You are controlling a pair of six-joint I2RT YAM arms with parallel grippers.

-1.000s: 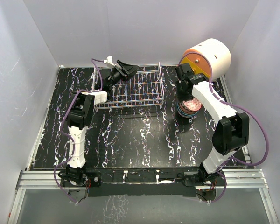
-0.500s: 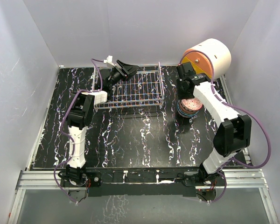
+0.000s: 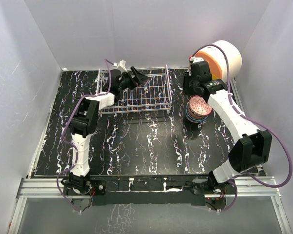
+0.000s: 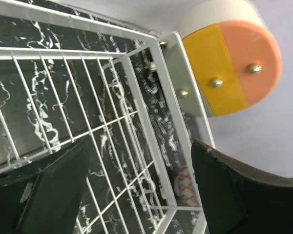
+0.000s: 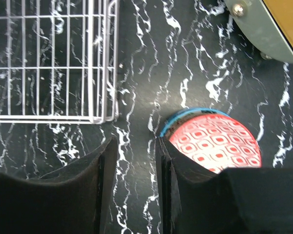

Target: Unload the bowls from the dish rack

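The bowls (image 3: 198, 108) stand stacked on the desk (image 3: 136, 141) right of the dish rack (image 3: 136, 110), lower ones mostly hidden, seemingly upright; left claw (image 4: 141, 151) gapes above the rack, right claw (image 5: 134, 144) slightly parted, empty.

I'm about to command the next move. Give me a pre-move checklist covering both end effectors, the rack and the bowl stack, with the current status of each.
1. Dish rack free of bowls: ok; only bare wire shows in every view.
2. Stack of bowls standing on the table, right of the rack and apart from it: ok.
3. Right end effector empty: ok; jaws slightly apart, table showing between them.
4. Right end effector clear of the stack's rim: cannot tell; they look very close in the right wrist view.
5. Left end effector empty: ok; jaws wide open above the rack.
6. Every bowl accounted for in the stack: cannot tell; layers too small to count.
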